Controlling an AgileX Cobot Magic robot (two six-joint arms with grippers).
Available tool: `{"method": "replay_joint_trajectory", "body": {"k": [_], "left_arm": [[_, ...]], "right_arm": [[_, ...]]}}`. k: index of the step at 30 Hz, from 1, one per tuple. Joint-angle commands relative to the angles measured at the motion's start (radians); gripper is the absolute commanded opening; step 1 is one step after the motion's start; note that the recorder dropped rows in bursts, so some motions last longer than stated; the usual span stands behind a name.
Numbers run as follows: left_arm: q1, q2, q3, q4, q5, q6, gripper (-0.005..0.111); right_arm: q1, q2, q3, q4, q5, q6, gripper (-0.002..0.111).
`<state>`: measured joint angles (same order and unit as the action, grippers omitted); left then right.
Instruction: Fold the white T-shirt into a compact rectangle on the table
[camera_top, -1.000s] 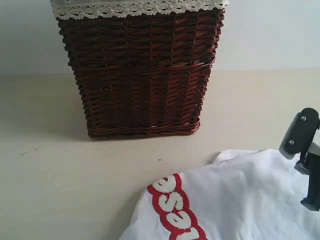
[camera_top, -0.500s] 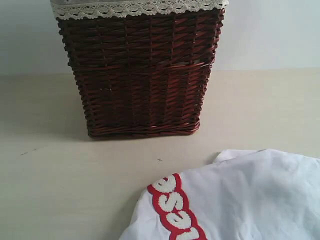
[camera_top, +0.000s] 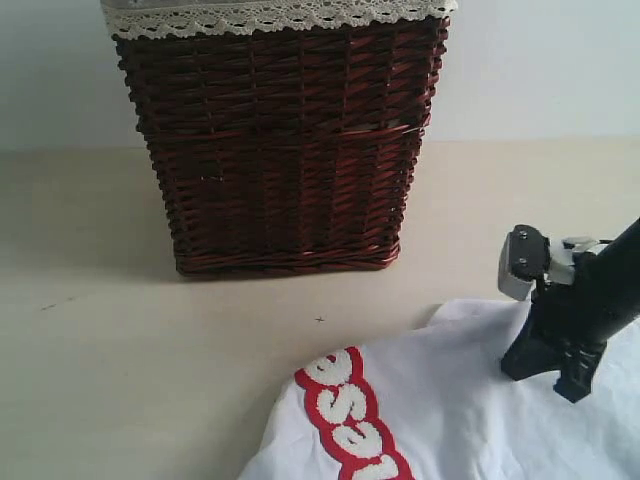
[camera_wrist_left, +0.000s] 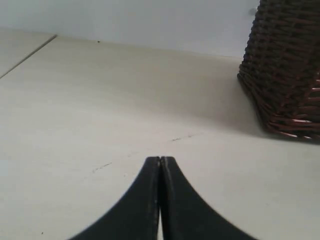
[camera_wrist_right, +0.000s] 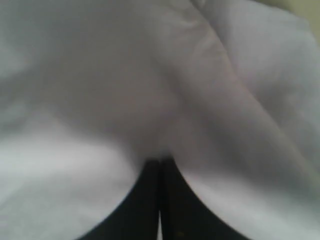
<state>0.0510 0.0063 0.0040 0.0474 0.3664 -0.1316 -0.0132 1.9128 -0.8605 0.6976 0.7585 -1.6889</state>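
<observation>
Nearest the camera, the white T-shirt (camera_top: 450, 400) lies rumpled on the bench (camera_top: 100, 380) at the lower right of the exterior view, its red-outlined letters (camera_top: 350, 420) running along its left side. It is not yet a rectangle. The change is here: half a second ago no arm showed over the cloth, and a second ago the right arm sat only at the far right edge. Now the right end effector (camera_top: 548, 378) has come in over the shirt's upper part, near the cloth edge. Its jaws are together, tips pressed into the fabric. Whether a pinch of cloth sits between them cannot be told from the wrist view. I judge this as the start of a grasp or drag for a fold, so the folding itself looks barely begun.

The left end effector (camera_wrist_left: 160, 161) is also closed, empty, and held well above the bare bench.

Behind them stands the dark wicker basket (camera_top: 280, 150), apart from the shirt.
</observation>
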Motion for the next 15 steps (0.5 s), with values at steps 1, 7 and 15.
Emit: {"method": "replay_joint_trajectory", "body": {"k": [1,7,15], "left_arm": [[-0.003,-0.006,-0.004,0.000,-0.013,-0.002,0.000],[-0.003,-0.006,-0.004,0.000,-0.013,-0.002,0.000],[-0.003,-0.006,-0.004,0.000,-0.013,0.000,0.000]], "right_arm": [[0.040,0.070,0.006,0.009,-0.194,0.055,0.002],[0.048,0.128,0.005,0.059,-0.427,0.178,0.002],[0.048,0.044,0.005,0.013,-0.164,0.002,0.002]]}}
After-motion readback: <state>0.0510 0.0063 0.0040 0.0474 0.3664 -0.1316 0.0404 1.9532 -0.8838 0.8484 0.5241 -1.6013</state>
